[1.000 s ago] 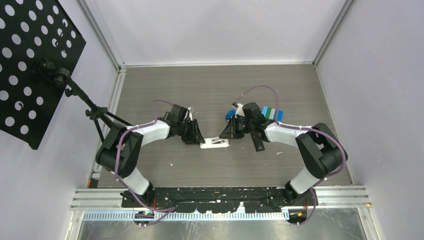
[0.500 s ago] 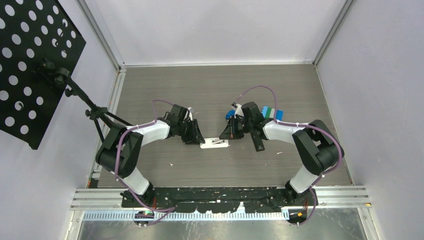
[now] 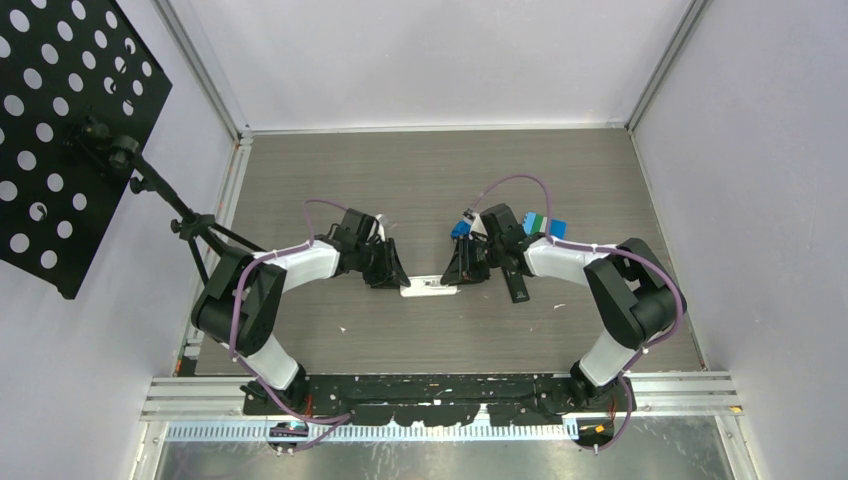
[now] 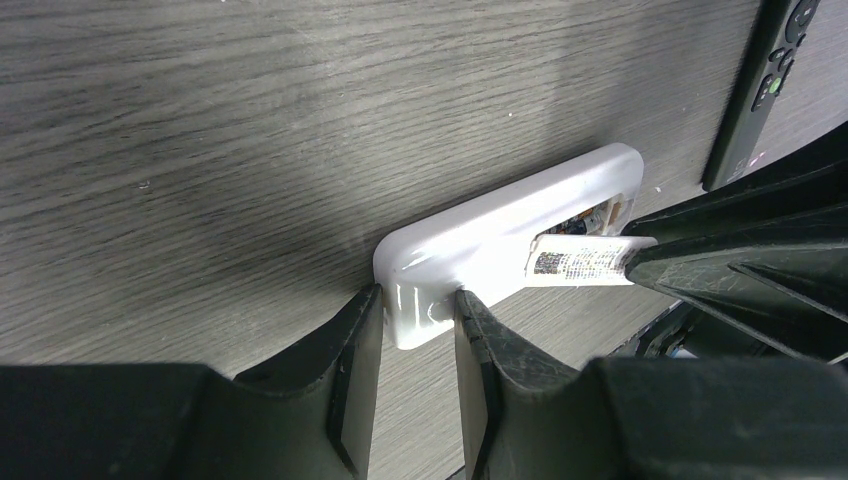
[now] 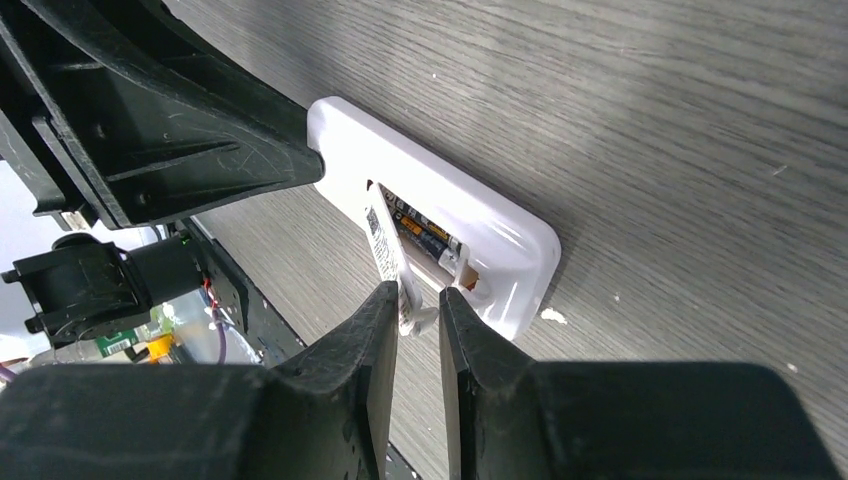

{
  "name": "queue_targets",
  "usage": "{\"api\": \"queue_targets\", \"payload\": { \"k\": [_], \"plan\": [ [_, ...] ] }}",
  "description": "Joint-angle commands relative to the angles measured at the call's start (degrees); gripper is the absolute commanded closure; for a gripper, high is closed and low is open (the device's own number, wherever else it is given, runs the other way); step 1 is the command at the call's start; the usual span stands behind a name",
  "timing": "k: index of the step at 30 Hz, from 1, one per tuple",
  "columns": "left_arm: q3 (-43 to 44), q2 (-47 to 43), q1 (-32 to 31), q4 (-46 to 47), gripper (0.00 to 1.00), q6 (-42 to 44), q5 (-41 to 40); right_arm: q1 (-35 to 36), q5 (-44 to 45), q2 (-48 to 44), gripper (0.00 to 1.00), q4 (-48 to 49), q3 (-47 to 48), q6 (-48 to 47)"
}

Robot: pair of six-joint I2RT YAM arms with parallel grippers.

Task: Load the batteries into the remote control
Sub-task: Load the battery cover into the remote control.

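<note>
The left gripper [image 4: 417, 300] clamps one end of the white remote [image 4: 480, 235], pinning it near the table's [image 3: 400, 180] middle, likely to steady it. Inside it lie the batteries [image 5: 425, 238]. The right gripper [image 5: 420, 295] straddles the raised cover [image 5: 385, 240] with jaws slightly parted; whether it is gripping or has let go, I cannot tell.

I see my left arm [image 3: 305, 262] and right arm [image 3: 560, 262] as white shells between bulky black joints, a purple cable [image 3: 515, 180] looped behind each wrist, and scuffed matt-black wedge fingers [image 4: 345, 380] in front.
</note>
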Motion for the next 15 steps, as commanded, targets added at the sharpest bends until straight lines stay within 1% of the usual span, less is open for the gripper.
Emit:
{"api": "queue_targets", "payload": {
  "k": [1,4,10,13,15],
  "plan": [
    [1.04,0.6,-0.35,1.97,0.67,0.35,-1.64,0.28,0.97,0.19,0.73,-1.36,2.58,0.31],
    [1.04,0.55,-0.35,1.98,0.67,0.37,-1.73,0.28,1.79,0.16,0.74,-1.68,3.31,-0.51],
    [1.05,0.55,-0.35,1.87,0.67,0.46,-1.68,0.28,0.21,2.06,0.83,-1.43,5.03,-2.23],
    [1.12,0.55,-0.35,1.8,0.67,0.46,-1.64,0.28,-0.6,2.99,0.84,-2.17,5.73,-2.5],
    [1.13,0.5,-0.35,1.8,0.67,0.54,-1.69,0.28,-0.75,3.47,0.83,-3.32,6.1,-2.65]
  ]
}}
